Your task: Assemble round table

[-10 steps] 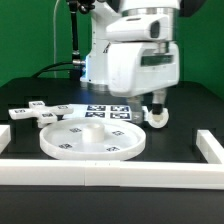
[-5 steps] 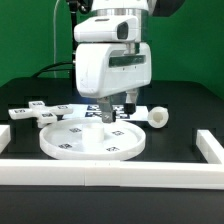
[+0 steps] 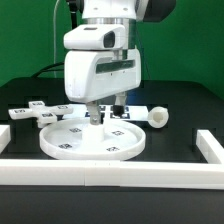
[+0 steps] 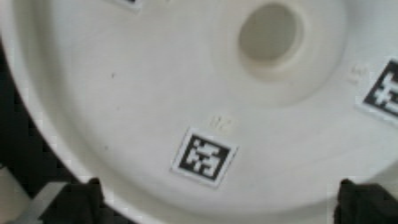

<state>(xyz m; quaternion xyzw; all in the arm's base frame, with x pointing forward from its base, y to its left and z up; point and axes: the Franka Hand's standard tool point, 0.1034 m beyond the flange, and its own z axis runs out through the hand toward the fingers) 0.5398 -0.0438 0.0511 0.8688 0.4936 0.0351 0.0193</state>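
The large rimmed round disc (image 3: 92, 140) lies flat on the black table, with tags on its face and a hole in the middle. My gripper (image 3: 106, 110) hangs just above the disc's back part, jaws open and empty. In the wrist view the disc (image 4: 160, 90) fills the frame, with its hole (image 4: 270, 40) and a tag (image 4: 205, 157). The gripper (image 4: 217, 205) has its dark fingertips (image 4: 71, 200) spread wide at the frame's corners. The short thick cylinder leg (image 3: 155, 115) lies on its side toward the exterior view's right. The cross-shaped foot (image 3: 30, 112) lies at the left.
The marker board (image 3: 122, 110) lies behind the disc, partly hidden by the arm. Long white border bars run along the front (image 3: 110, 170), the left (image 3: 5, 135) and the right (image 3: 210, 146) of the table.
The arm has moved toward the exterior view's left, from above the cylinder leg to above the disc. The parts have not moved.
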